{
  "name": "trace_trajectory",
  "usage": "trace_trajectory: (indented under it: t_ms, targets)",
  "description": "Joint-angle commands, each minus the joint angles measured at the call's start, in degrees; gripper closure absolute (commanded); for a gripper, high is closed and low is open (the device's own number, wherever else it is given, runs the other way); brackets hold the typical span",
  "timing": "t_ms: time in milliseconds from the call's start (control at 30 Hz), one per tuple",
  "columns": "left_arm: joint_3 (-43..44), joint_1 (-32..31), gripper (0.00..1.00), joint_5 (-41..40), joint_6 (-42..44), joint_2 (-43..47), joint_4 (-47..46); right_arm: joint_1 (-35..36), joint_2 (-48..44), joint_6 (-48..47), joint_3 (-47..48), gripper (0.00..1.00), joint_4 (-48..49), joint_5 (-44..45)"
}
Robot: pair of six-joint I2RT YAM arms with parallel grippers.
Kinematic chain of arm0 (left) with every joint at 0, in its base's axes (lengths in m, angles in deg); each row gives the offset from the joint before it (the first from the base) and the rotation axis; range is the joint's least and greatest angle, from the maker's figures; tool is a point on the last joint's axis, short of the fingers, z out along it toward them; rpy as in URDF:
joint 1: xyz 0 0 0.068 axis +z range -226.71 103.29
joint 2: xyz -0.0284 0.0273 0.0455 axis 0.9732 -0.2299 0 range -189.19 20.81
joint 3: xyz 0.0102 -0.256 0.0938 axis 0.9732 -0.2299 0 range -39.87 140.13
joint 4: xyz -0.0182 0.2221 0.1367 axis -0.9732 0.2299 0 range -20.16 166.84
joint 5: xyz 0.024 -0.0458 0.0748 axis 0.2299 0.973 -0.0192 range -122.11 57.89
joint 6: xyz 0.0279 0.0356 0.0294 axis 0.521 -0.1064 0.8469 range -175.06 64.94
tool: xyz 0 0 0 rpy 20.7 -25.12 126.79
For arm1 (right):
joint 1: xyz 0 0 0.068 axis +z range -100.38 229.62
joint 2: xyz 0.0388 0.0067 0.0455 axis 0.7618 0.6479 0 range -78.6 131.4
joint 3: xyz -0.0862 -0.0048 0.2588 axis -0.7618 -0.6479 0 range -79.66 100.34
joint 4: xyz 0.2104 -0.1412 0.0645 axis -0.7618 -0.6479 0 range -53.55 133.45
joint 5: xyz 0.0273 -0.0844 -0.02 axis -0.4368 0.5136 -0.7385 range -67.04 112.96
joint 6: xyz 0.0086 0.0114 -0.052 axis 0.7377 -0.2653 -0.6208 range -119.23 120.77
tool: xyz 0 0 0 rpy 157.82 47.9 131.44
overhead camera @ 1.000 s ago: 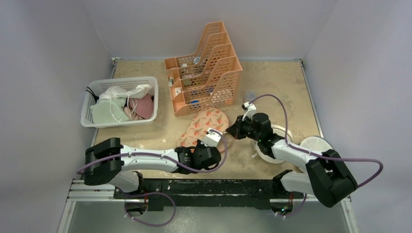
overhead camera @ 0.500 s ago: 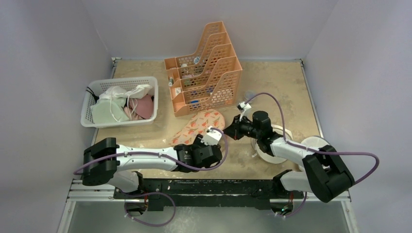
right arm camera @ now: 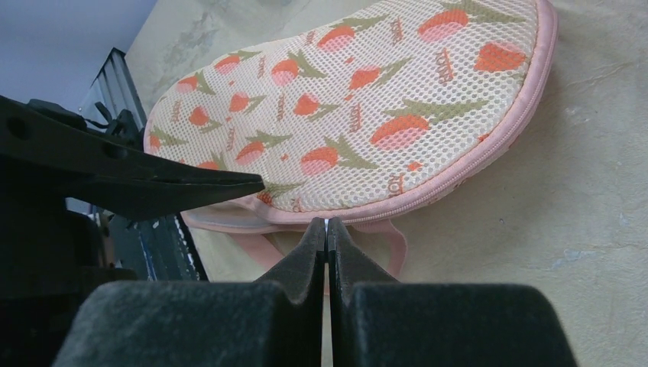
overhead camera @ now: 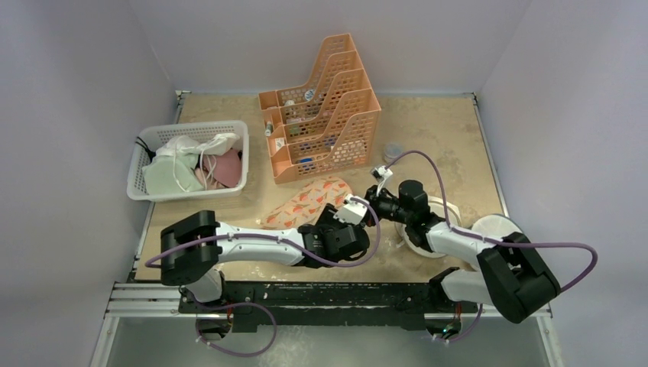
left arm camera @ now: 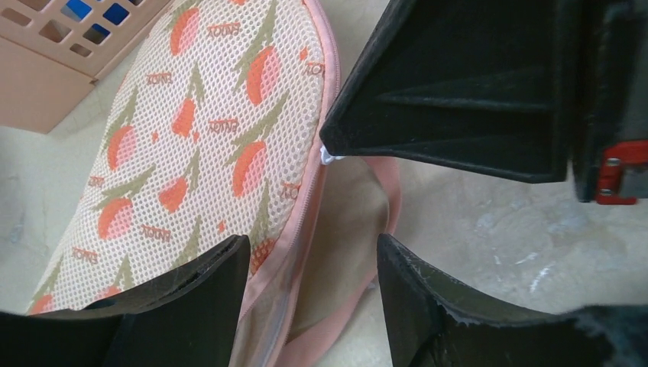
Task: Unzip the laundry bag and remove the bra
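Note:
The laundry bag (overhead camera: 306, 202) is held with its zip edge raised in front of the orange organiser, floral side up (left arm camera: 191, 130), (right arm camera: 359, 115). Its pink zip edge gapes at the near end, showing pale lining (right arm camera: 221, 219), and a pink loop (right arm camera: 391, 246) hangs off it. My right gripper (right arm camera: 327, 224) is shut on the small white zip pull at the bag's near edge; in the left wrist view its fingers (left arm camera: 458, 92) come in from the top right. My left gripper (left arm camera: 309, 264) stands open just beside it (overhead camera: 361, 209), straddling the zip edge without gripping. The bra is hidden.
An orange file organiser (overhead camera: 325, 107) stands behind the bag. A white basket (overhead camera: 187, 191) at the left holds white, pale-green and pink clothes. Round white objects (overhead camera: 497, 227) lie under and beside the right arm. A small grey lid (overhead camera: 393, 151) sits further back.
My left gripper has opened and slid right along the bag's near edge, up next to the right gripper. The right gripper stays shut and has shifted slightly with the bag's end.

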Motion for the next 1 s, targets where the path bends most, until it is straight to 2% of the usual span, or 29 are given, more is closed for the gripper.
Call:
trace_trajectory:
  t_ms: [0,167,300,367,533,767,967]
  targets:
    - [2.10,0.76,0.41,-4.53,3.65,-1.06,-2.94,0.32,-2.32,0.54,-0.21,1.00,3.41,-2.09]
    - [1.52,2.72,0.56,-4.11,4.89,-1.96,-4.42,0.41,-2.33,0.69,-0.29,1.00,3.32,-2.57]
    - [1.12,3.47,0.79,-2.55,5.83,-1.15,-4.66,0.40,-2.61,0.68,-0.30,1.00,2.79,-1.80]
    - [0.38,3.47,0.87,0.35,7.09,-0.48,-5.46,0.39,-3.09,0.74,-0.22,1.00,1.86,-0.09]
    - [-2.53,3.40,1.00,4.19,6.80,2.11,-5.57,0.38,-3.20,2.91,-0.09,1.00,-0.45,4.94]
    - [-5.90,3.39,1.00,8.13,7.14,6.13,-4.65,-0.09,-1.95,5.94,0.91,1.00,-2.36,16.60]
    - [-8.77,3.39,1.00,8.83,5.53,8.40,-3.97,-2.11,-0.42,5.14,1.92,1.00,-3.33,18.59]
